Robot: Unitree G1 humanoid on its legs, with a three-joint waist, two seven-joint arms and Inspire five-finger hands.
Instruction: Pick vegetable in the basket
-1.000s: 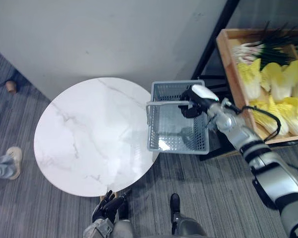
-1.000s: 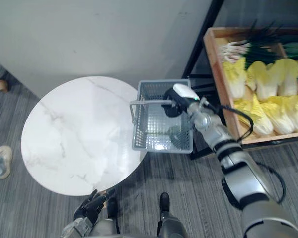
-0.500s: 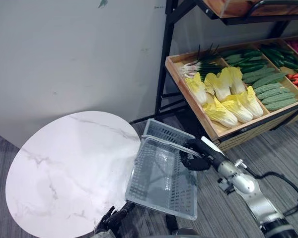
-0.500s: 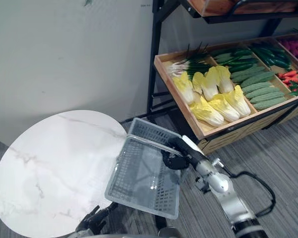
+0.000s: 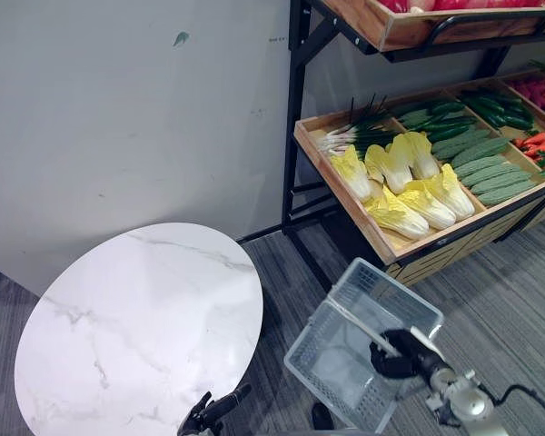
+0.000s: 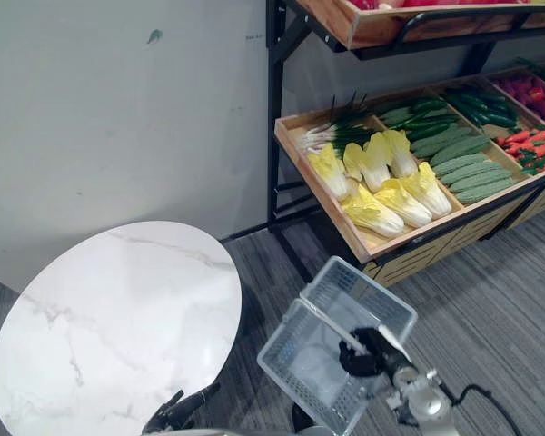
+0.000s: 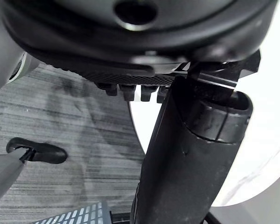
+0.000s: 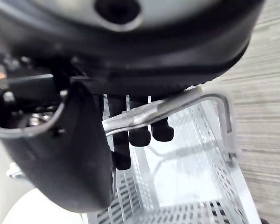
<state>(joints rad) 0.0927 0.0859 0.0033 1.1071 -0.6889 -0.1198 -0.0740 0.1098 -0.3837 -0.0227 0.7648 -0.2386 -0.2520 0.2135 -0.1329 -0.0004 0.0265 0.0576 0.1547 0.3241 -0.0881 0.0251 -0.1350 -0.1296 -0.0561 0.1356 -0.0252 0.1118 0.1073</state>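
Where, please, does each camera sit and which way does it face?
Left eye view: on the head, looking down at the marble table, vegetable crate and basket; right hand holds the basket, left hand at the bottom edge.
Right eye view: beside it, same scene.
Left wrist view: on the left wrist, facing carpet and table edge past its thumb.
Right wrist view: on the right wrist, facing into the empty basket, fingers curled round its handle.
Shared: basket, in eye and right wrist views.
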